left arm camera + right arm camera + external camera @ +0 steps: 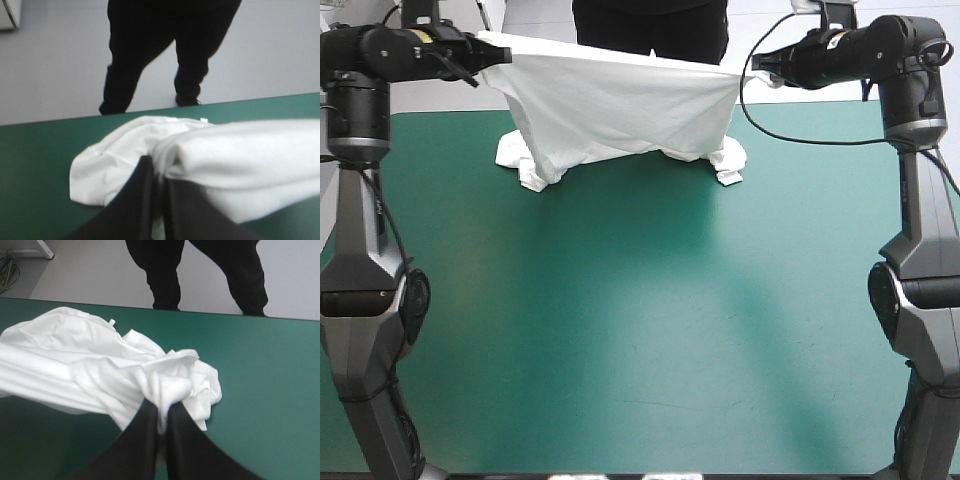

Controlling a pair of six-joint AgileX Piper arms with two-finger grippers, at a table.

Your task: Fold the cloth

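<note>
The white T-shirt (620, 105) hangs stretched between both raised arms near the table's far edge. Its shoulder end and sleeves rest crumpled on the teal-green cover. My left gripper (503, 55) is shut on the shirt's left hem corner; in the left wrist view the T-shirt (240, 160) runs from between the black fingers of my left gripper (159, 172). My right gripper (748, 68) is shut on the right hem corner. In the right wrist view my right gripper (162, 412) pinches bunched cloth of the T-shirt (90, 365), which sags toward the table.
The teal-green cover (640, 330) lies bare from the shirt to the near edge. The table's far edge (50, 121) runs just behind the hanging cloth.
</note>
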